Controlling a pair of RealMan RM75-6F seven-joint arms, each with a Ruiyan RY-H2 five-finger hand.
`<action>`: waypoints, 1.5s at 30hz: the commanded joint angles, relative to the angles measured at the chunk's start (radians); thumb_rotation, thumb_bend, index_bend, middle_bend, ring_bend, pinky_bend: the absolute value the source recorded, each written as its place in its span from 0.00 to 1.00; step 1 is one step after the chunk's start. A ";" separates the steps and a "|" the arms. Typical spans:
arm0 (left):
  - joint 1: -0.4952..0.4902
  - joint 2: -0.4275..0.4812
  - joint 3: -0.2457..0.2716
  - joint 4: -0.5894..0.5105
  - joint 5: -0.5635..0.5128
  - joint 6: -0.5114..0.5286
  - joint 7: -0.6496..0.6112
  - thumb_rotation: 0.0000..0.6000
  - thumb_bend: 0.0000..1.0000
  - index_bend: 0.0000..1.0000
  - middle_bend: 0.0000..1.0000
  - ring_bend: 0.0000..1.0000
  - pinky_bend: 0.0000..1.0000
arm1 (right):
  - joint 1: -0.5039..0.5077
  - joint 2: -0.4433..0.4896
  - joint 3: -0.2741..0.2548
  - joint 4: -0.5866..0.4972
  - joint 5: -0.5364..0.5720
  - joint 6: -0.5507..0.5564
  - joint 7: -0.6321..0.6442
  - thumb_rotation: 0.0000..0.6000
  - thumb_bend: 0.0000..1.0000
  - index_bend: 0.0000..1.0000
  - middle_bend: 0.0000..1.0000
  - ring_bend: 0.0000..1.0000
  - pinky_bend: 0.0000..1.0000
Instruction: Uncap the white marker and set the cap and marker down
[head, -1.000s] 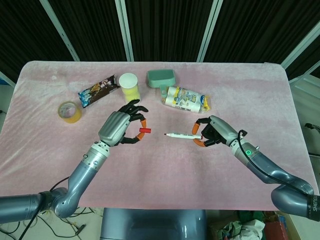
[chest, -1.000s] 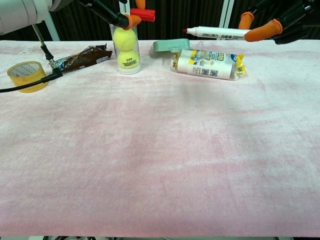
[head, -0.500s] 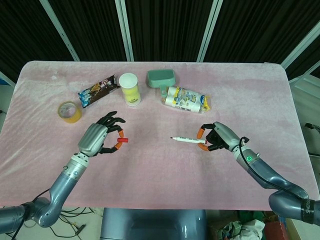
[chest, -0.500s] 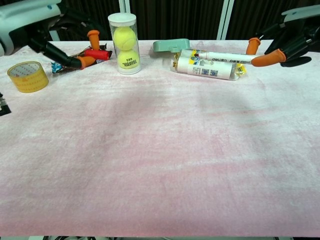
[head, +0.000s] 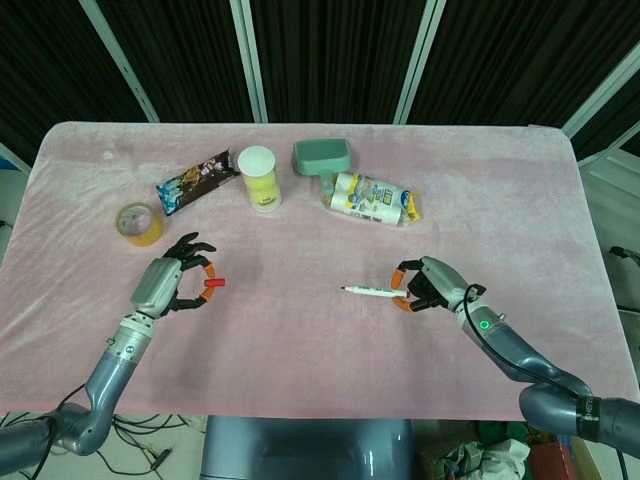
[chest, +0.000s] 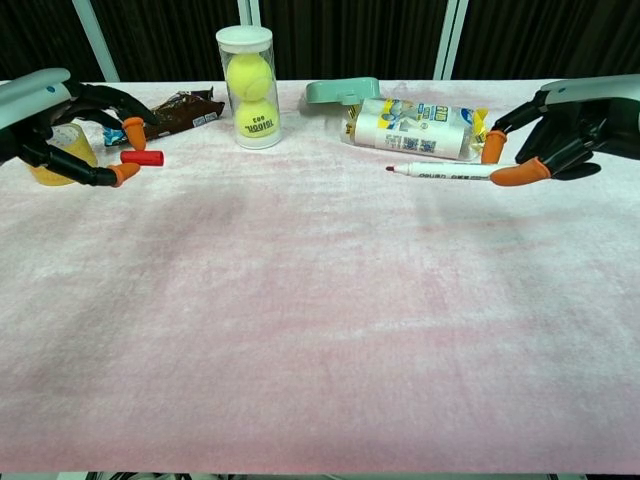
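White and uncapped, the marker (head: 372, 292) lies almost level at centre right of the head view, long axis across the frame, its red tip pointing left. Its rear end sits between the orange-tipped thumb and finger of the right hand (head: 425, 287), which pinches it low over the pink tablecloth (head: 300, 330). At left of the frame, the left hand (head: 167, 285) pinches the red cap (head: 212, 283), which juts rightward beyond its fingertips, near the yellow tape roll (head: 139, 223).

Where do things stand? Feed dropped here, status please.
Left hand holds red cap low over the table. Right hand holds uncapped white marker, tip toward centre. Nothing in the way below either.
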 joint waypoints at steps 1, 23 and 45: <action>0.002 -0.064 -0.007 0.079 -0.016 -0.037 -0.029 1.00 0.43 0.51 0.24 0.04 0.16 | 0.011 -0.023 -0.009 0.019 0.020 -0.001 -0.023 1.00 0.46 0.87 1.00 1.00 0.94; -0.009 -0.087 -0.057 0.079 -0.113 -0.181 0.072 1.00 0.28 0.19 0.11 0.00 0.12 | 0.018 -0.038 -0.007 0.034 0.090 -0.006 -0.066 1.00 0.46 0.87 1.00 1.00 0.95; 0.044 0.317 -0.142 -0.564 -0.052 0.008 0.359 1.00 0.27 0.18 0.13 0.00 0.11 | 0.017 -0.200 -0.044 0.150 0.146 0.069 -0.189 1.00 0.43 0.81 1.00 1.00 0.94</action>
